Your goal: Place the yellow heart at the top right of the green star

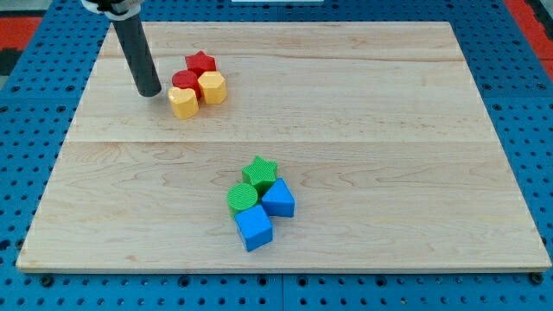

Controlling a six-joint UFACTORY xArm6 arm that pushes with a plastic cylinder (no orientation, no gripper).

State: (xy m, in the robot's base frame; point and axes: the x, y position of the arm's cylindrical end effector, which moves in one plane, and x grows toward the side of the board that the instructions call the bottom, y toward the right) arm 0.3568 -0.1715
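tip [149, 92] seen just left of yellow heart [182, 102], apart; green star [260, 171] well below, mid-counter [389, 155]. claw state: none seen.

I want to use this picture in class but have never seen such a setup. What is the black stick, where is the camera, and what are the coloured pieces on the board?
The black stick is a robot arm's pushing rod; it holds nothing and only slides blocks about. My tip sits just left of the yellow heart. There is a single camera looking down at the wooden board at a slant; its mounting is not known. Near the view's top left cluster a red star, a red block, the heart and another yellow block. Lower centre sit a green star, a green round block and two blue blocks.
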